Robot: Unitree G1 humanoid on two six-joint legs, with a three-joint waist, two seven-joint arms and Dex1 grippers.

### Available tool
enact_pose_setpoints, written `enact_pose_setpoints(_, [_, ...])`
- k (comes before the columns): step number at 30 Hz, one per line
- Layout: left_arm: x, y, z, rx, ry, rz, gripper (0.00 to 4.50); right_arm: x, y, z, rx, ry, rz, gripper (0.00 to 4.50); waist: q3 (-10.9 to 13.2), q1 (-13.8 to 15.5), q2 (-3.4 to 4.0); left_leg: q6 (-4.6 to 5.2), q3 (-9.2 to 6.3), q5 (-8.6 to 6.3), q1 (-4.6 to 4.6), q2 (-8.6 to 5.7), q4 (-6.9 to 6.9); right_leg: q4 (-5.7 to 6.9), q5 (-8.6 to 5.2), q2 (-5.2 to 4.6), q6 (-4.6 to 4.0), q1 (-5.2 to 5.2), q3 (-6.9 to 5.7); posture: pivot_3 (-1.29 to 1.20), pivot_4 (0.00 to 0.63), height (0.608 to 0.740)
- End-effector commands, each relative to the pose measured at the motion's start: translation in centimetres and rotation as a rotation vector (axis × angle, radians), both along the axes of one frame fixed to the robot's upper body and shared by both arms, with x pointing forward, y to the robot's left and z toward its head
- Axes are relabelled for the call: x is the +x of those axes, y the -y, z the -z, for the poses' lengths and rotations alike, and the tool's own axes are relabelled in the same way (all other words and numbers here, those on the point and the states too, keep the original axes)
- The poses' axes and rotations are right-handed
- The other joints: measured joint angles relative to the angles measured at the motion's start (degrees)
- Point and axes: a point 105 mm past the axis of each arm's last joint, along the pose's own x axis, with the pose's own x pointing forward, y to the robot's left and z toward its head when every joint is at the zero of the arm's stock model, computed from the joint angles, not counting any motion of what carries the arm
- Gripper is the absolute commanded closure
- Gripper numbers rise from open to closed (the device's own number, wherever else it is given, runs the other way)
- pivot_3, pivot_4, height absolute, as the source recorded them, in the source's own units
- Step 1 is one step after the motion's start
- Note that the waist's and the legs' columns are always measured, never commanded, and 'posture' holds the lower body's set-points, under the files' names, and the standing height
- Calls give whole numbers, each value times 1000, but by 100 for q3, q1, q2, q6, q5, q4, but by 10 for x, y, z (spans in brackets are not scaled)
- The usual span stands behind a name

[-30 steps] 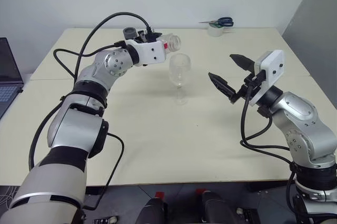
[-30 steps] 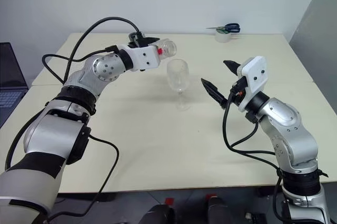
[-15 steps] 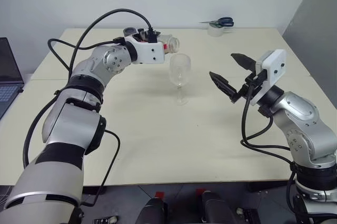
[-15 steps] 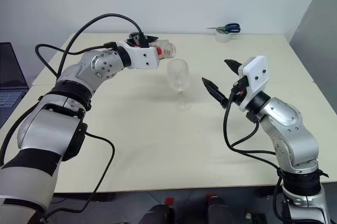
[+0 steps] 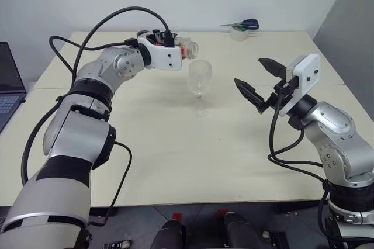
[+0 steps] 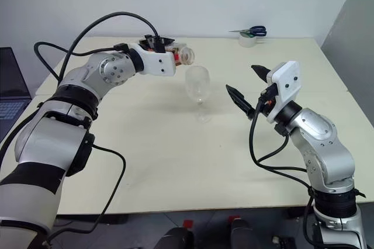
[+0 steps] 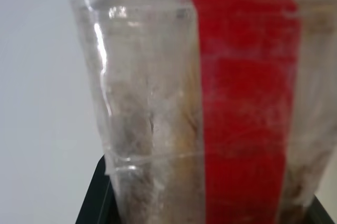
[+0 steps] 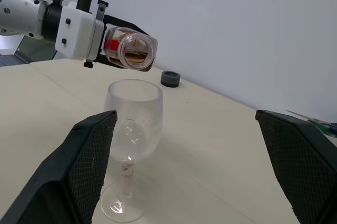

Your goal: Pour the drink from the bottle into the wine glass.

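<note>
Two grippers showing. Left gripper (image 5: 178,49) is clamping the bottle (image 8: 129,49), holding it nearly level, its open mouth projecting past the fingertips and hanging just above and behind the rim of the wine glass (image 5: 199,79). Amber drink (image 8: 138,53) is lying low in the bottle. Right gripper (image 5: 258,79) is waiting beside the glass, jaws spread wide, gripping nothing. Risk: the mouth is sitting off the bowl's centre, so further tipping could be sending liquid onto the table (image 5: 175,144).
</note>
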Motion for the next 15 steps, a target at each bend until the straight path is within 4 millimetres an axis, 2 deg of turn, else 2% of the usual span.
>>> enact_pose_setpoints(1, [-4, 1, -28, 3, 84, 19, 2838, -7, 2, -16, 19, 75, 4, 0, 0, 0, 0, 0, 1, 0, 0, 0, 0, 0, 0, 0, 0, 0, 0, 0, 150, 740])
enact_pose_setpoints(8, [-5, 0, -28, 18, 89, 22, 2838, -20, -8, -20, 42, 90, -80, 0, 0, -2, 0, 0, 1, 0, 0, 0, 0, 0, 0, 0, 0, 0, 0, 0, 150, 740])
enact_pose_setpoints(15, [-4, 1, -30, 27, 95, 23, 2838, -32, -18, -11, 26, 55, -156, 0, 0, -1, 0, 1, 1, 0, 0, -1, 2, 1, 0, 0, 1, 0, 0, 0, 150, 740])
